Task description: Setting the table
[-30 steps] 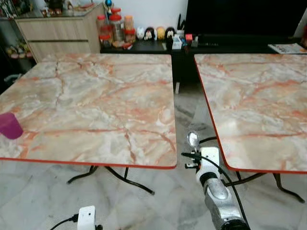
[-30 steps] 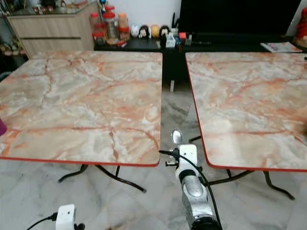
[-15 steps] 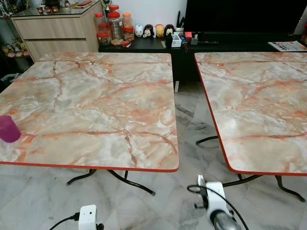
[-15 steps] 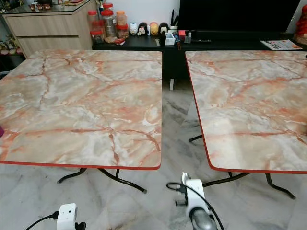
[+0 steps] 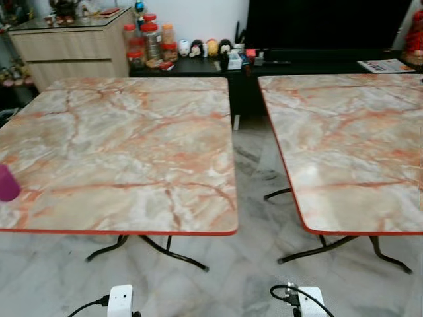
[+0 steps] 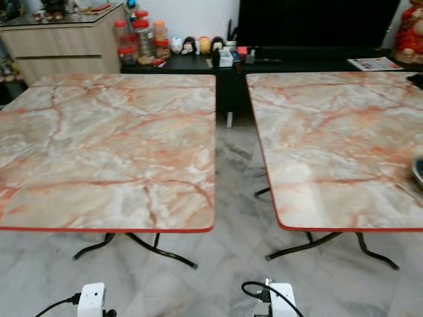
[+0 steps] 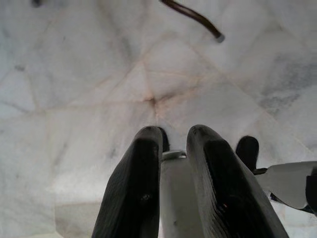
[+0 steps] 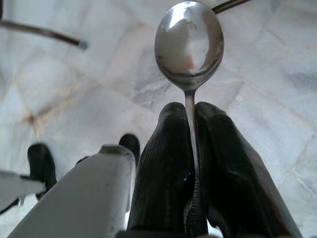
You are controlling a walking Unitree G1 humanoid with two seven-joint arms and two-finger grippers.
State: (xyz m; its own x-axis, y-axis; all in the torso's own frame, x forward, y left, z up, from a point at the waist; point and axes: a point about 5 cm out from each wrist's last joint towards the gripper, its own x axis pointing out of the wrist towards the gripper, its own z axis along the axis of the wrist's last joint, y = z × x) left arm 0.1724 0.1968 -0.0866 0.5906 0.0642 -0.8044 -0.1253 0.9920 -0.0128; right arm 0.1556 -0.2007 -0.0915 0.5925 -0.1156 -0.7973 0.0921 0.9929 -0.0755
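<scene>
Spoon (image 8: 188, 44) stands pinched by its handle in the right gripper (image 8: 190, 119) above pale floor tiles; the left gripper (image 7: 173, 144) has its fingers nearly together, grasping nothing. In the eye views the right arm has dropped lower, and a pink cup (image 5: 6, 183) is cut off at the left table's (image 5: 132, 145) edge.

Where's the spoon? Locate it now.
The spoon is pinched in the right tool, bowl out past the fingertips, low over the marble floor.
</scene>
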